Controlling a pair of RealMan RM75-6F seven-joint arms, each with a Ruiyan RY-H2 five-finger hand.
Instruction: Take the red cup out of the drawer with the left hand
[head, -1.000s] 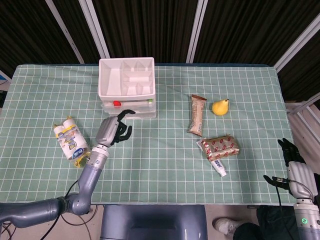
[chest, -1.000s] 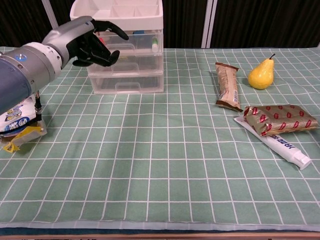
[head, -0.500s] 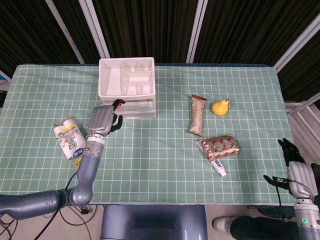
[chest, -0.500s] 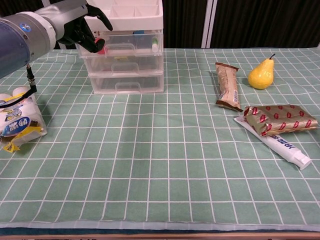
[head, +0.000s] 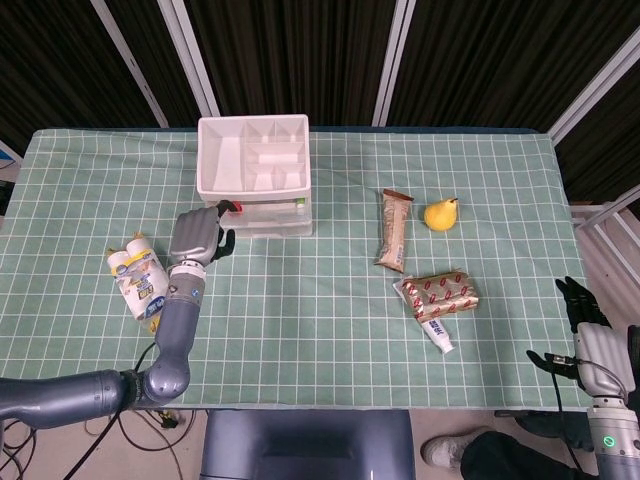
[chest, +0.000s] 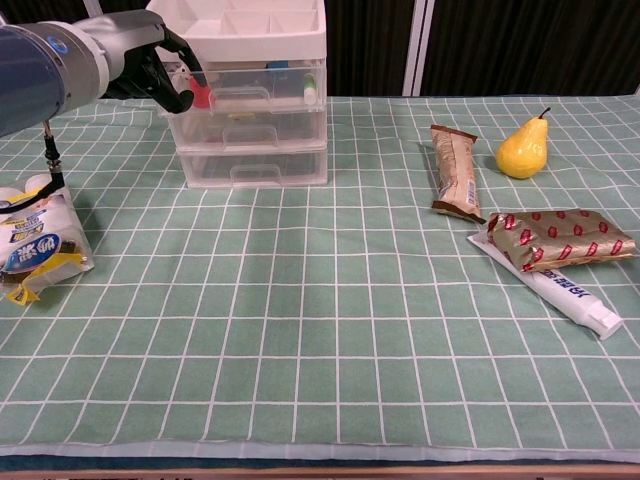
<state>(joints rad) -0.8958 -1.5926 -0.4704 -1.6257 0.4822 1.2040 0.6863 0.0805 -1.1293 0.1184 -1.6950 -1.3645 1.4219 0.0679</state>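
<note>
A shrink-wrapped pack of small white bottles (chest: 35, 243) lay at the far left of the green checked counter (chest: 320, 340). Beside it, the left hand (chest: 150, 62) reached to the left end of the top drawer of a clear plastic drawer unit (chest: 250, 110), its dark fingers (chest: 172, 88) curled beside the red cup (chest: 202, 95), which sat at the drawer's left front corner; its orientation and long axis could not be made out behind the fingers. A white compartmented tray (head: 252, 155) capped the unit, and small coloured items showed faintly through the drawer fronts. Farther right lay a brown wrapped snack bar (chest: 455, 172), lengthwise front to back, a smooth yellow pear (chest: 524, 148), a crinkled red-patterned packet (chest: 560, 238) and a white tube (chest: 565, 293). At the far right, the right hand (head: 583, 320) hung off the counter's edge, fingers loosely spread, holding nothing.
</note>
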